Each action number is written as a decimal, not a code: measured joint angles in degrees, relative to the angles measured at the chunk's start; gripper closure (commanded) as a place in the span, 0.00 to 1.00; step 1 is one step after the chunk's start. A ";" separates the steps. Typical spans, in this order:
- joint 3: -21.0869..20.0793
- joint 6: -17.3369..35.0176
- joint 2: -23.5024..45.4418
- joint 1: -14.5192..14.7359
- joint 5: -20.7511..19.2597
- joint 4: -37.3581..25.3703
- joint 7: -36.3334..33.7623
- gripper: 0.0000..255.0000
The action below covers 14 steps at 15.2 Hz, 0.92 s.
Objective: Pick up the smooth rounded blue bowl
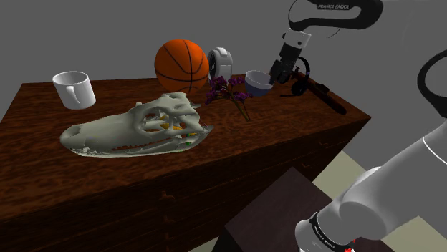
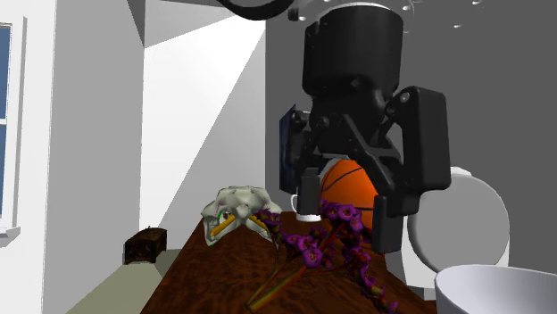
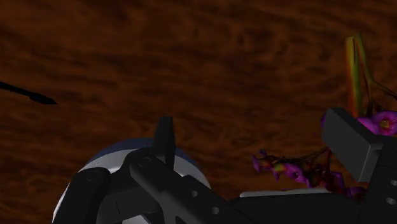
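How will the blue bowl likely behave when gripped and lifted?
The bowl looks rigid and thin-walled, so probably light. Its smooth rounded wall may slip or tilt in a rim pinch. Nudged, it could slide into the purple flowers beside it.

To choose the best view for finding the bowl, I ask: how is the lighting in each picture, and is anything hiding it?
Shoulder view: dim overall; the blue bowl looks shaded beside the gripper. Second exterior view: a bright patch on the white wall; the black gripper blocks the middle. Wrist view: dark wooden table; a finger covers part of the bowl.
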State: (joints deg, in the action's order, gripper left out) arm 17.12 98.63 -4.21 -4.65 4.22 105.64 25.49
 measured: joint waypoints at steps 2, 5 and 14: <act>1.18 -0.03 4.60 -0.90 1.37 -4.27 2.29 0.00; 2.44 -0.72 11.36 -2.56 3.64 -11.09 5.34 0.00; 2.99 -8.75 35.52 -11.36 11.50 -41.70 11.12 0.00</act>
State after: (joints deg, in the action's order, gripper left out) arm 20.11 89.89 31.32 -16.01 15.72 63.93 36.62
